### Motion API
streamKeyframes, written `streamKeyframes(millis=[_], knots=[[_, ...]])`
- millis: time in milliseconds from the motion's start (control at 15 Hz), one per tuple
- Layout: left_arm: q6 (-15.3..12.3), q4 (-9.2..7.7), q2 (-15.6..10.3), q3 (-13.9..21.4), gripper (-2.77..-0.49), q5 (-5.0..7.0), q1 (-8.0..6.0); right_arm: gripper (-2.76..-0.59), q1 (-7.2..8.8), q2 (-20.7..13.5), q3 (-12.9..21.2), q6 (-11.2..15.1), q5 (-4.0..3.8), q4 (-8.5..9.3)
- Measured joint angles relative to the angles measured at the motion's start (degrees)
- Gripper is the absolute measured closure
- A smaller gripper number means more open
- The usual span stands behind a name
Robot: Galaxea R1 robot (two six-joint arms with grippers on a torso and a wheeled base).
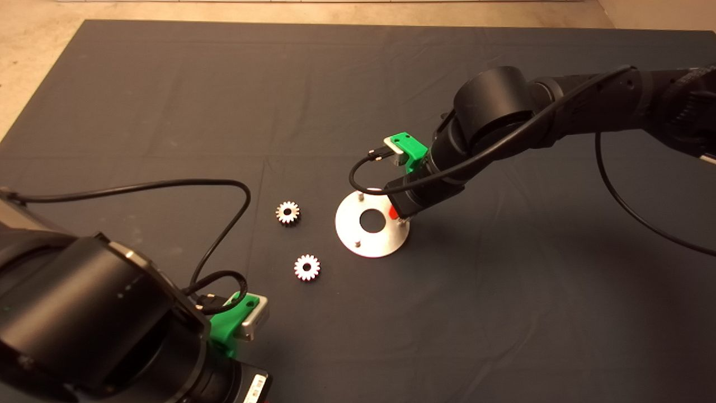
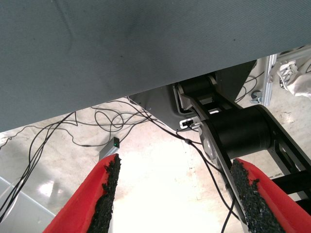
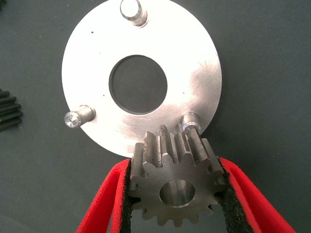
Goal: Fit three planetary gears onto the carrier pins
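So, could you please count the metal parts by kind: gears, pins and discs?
Gears: 3, two lying on the mat and one held in the right gripper, gear at.
Pins: 3, all bare.
Disc: 1.
Total: 7.

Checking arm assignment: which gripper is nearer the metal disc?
Right. The right gripper hangs over the disc's edge by one pin, shut on a gear. The left gripper is parked at the mat's near left edge, open, well clear of the disc.
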Motion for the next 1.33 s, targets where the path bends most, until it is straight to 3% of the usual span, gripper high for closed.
streamKeyframes(millis=[133, 200, 467, 533, 733, 800, 1133, 1333], knots=[[0.0, 0.0, 0.0, 0.0, -1.61, 0.02, 0.0, -1.02, 0.0, 1.2, -1.8, 0.0, -1.06, 0.2], [0.0, 0.0, 0.0, 0.0, -1.61, 0.01, -0.01, -1.02, 0.0, 2.3, -3.2, 0.0, -1.99, 0.17], [0.0, 0.0, 0.0, 0.0, -1.61, 0.02, 0.0, -1.02, -0.02, 5.0, -6.2, -0.3, -2.97, 0.28], [0.0, 0.0, 0.0, 0.0, -1.61, 0.02, 0.0, -1.02, -0.01, 5.5, -6.7, -0.3, -3.75, 0.31], [0.0, 0.0, 0.0, 0.0, -1.61, 0.02, -0.01, -1.02, 0.0, 5.6, -6.7, -0.3, -5.02, 1.09], [0.0, 0.0, 0.0, 0.0, -1.61, 0.02, 0.0, -1.02, 0.0, 5.6, -6.7, -0.3, -5.37, 2.07], [0.0, 0.0, 0.0, 0.0, -1.61, 0.02, -0.02, -1.0, 0.0, 5.2, -5.7, -1.5, -5.38, 5.45], [0.0, 0.0, 0.0, 0.0, -1.61, 0.02, 0.0, -1.0, 0.0, 4.9, -5.3, -1.9, -5.38, 5.93]])
